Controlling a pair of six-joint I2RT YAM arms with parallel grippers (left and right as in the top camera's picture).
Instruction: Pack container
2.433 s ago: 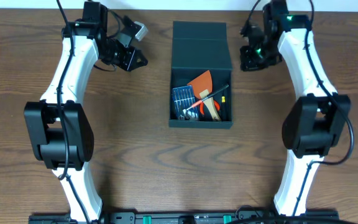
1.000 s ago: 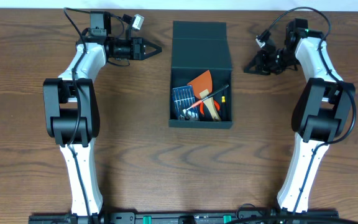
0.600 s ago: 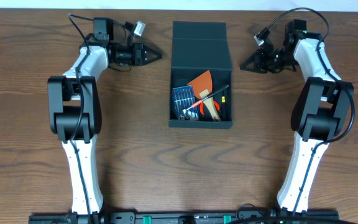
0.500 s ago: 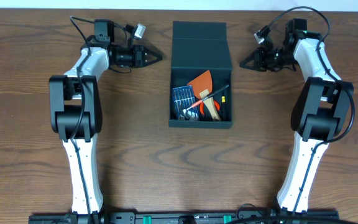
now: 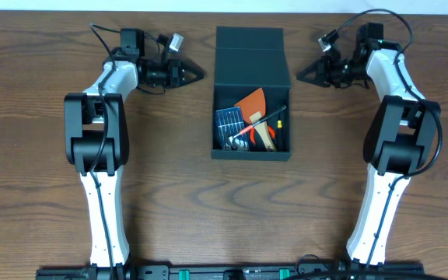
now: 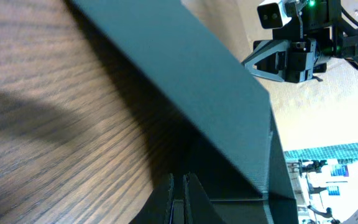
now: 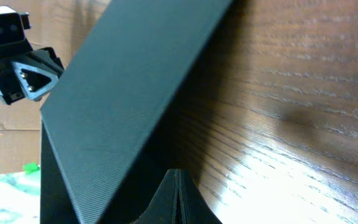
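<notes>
Both arms are swung in close, tips now aimed at the opened lid flap [image 5: 251, 58] from either side. Closing the lid is judged the step in hand, as the packing looks done. The glossy wood-grain table [image 5: 208, 210] is bare in front. The container [image 5: 251, 154], a matte teal-grey rectangular box, is set at the far centre. An orange flat piece [image 5: 251, 103], a blue ribbed panel [image 5: 229, 119] and a red-handled tool [image 5: 266, 135] are seen inside. The left gripper [image 5: 195, 75] and right gripper [image 5: 303, 74] are pressed together, with nothing pinched.

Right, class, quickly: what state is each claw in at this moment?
Left claw: closed, holding nothing, tip beside the container.
Right claw: closed, holding nothing, tip on the container's other side.
</notes>
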